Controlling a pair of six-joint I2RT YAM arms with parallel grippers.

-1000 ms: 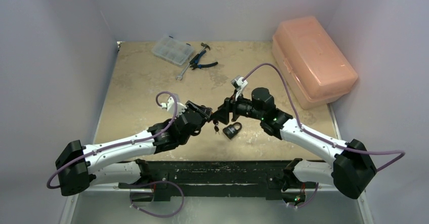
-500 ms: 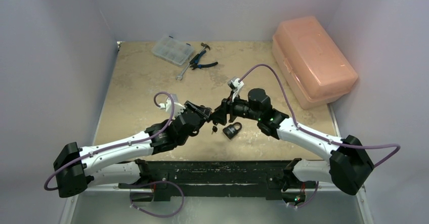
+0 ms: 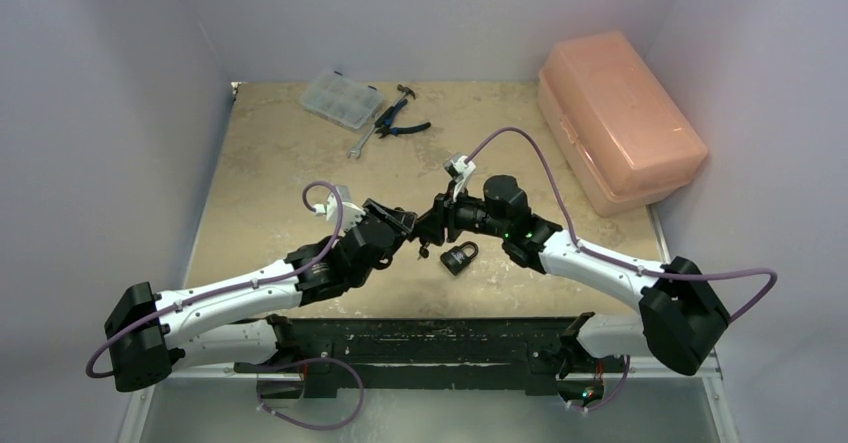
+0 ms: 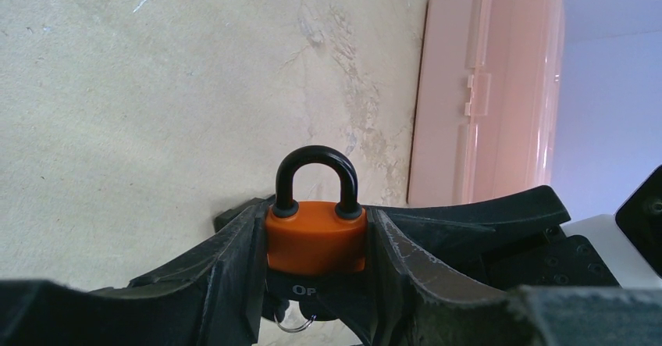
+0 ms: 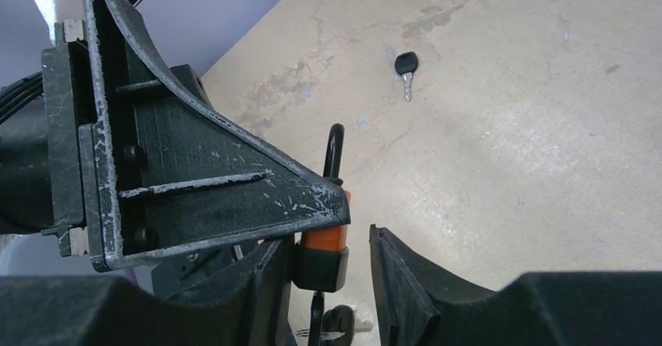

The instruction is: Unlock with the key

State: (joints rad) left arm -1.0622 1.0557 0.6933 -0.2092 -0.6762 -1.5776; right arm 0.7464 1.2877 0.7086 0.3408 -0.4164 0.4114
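An orange padlock (image 4: 316, 240) with a black shackle and black base is clamped in my left gripper (image 4: 314, 212), which is shut on its sides and holds it off the table. A key ring (image 4: 295, 324) hangs under its base. My right gripper (image 5: 332, 240) stands open around the padlock's black base (image 5: 320, 269); the left finger touches it and a gap shows on the right. A black-headed key (image 5: 337, 321) dangles below the base. Another key (image 5: 406, 71) lies on the table beyond. In the top view the two grippers meet at mid-table (image 3: 420, 229).
A second, dark padlock (image 3: 460, 257) lies on the table just right of the grippers. A peach plastic box (image 3: 620, 118) stands at the back right. A clear organiser (image 3: 342, 100), pliers (image 3: 400, 123) and a wrench (image 3: 362, 143) lie at the back.
My right gripper has moved left up to the left gripper, and its jaws have narrowed around the padlock's base. The left arm has hardly moved.
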